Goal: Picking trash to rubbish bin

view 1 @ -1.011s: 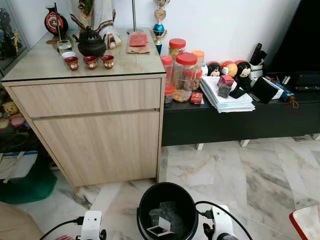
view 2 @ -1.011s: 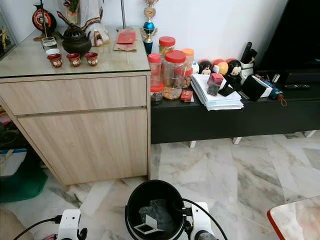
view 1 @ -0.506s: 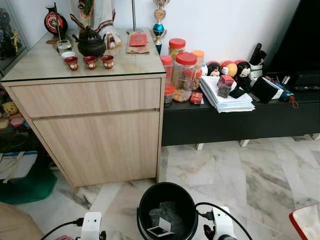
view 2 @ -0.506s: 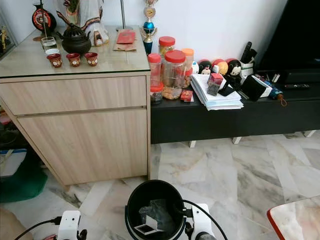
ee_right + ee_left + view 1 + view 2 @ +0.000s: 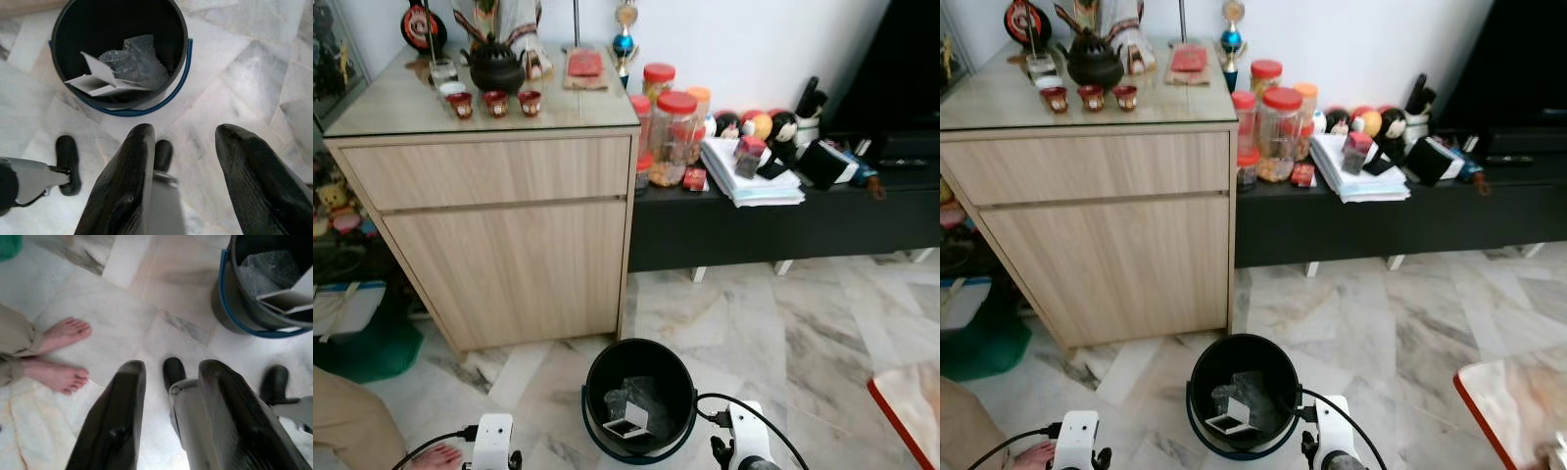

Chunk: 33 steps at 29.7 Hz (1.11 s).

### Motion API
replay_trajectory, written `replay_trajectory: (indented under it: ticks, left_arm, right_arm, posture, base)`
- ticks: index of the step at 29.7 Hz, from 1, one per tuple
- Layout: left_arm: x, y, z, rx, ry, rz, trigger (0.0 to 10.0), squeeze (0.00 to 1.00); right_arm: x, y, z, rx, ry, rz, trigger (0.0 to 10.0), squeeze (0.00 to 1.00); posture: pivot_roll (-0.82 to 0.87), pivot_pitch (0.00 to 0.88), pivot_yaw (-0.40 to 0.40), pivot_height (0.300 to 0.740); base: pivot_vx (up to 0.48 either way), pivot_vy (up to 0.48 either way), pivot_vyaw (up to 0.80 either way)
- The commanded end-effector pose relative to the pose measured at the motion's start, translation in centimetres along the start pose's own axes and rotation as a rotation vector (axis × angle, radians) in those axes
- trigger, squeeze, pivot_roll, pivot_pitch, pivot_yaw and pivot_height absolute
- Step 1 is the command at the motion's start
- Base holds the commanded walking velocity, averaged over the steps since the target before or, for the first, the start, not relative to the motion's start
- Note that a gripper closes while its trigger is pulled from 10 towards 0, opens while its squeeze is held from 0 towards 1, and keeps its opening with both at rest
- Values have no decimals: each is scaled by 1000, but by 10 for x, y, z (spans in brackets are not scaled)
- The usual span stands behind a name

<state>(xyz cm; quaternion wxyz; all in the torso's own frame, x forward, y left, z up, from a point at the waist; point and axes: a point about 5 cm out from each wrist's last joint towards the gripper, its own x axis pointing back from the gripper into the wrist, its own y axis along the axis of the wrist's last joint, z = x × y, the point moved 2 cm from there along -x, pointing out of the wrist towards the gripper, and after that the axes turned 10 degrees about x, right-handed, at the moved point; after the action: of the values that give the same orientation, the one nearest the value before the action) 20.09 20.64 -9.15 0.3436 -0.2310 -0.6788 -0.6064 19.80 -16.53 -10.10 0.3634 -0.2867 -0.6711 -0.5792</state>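
While our head camera looks down at the marble floor [image 5: 783,323], we find the black bin [image 5: 639,397] standing right before us, between our two arms and just in front of the wooden cabinet [image 5: 504,230]. Inside the bin lie the trash pieces: a white folded card [image 5: 100,81] resting against a crumpled clear plastic bag [image 5: 134,61]. A blue handle [image 5: 168,95] loops round the bin's rim.

Our left gripper [image 5: 168,431] hangs low over the floor, its two black fingers [image 5: 115,426] spread apart with nothing between them. From its wrist we see the bin off to one side, and a person's bare feet [image 5: 61,352] on the tiles, with a beige trouser leg [image 5: 14,350] above them.

Our right gripper [image 5: 188,186] hovers just beside the bin, fingers [image 5: 124,191] wide apart and holding nothing; the bin's mouth lies beyond its fingertips.

Up on the cabinet top we spot a dark teapot [image 5: 496,67] with three small red cups [image 5: 495,103] in a row. To the right a low black shelf [image 5: 773,220] carries red-lidded jars [image 5: 674,137], a stack of papers [image 5: 749,181] and round toy figures [image 5: 754,125]. A red-edged table corner [image 5: 911,411] pokes in at our right.
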Motion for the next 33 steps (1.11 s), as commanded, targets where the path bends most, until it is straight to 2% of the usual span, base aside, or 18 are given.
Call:
replay_trajectory:
  ticks: [1,15,33]
  left_arm:
    - [2,-10,-3,-9,-4,32,10000,0]
    - [1,-9,-4,-8,-10,30,10000,0]
    - [2,-9,-4,-5,-10,31,10000,0]
  right_arm:
    - [0,4,-5,-6,-11,-11,10000,0]
    - [0,4,-4,-4,-3,-12,10000,0]
    - [0,4,-3,-11,4,-20,10000,0]
  posture:
    - [45,0,-57,740]
    - [44,0,-59,740]
    - [43,0,-59,740]
  base:
    - [-262,0,0]
    - [-250,0,0]
    - [0,0,0]
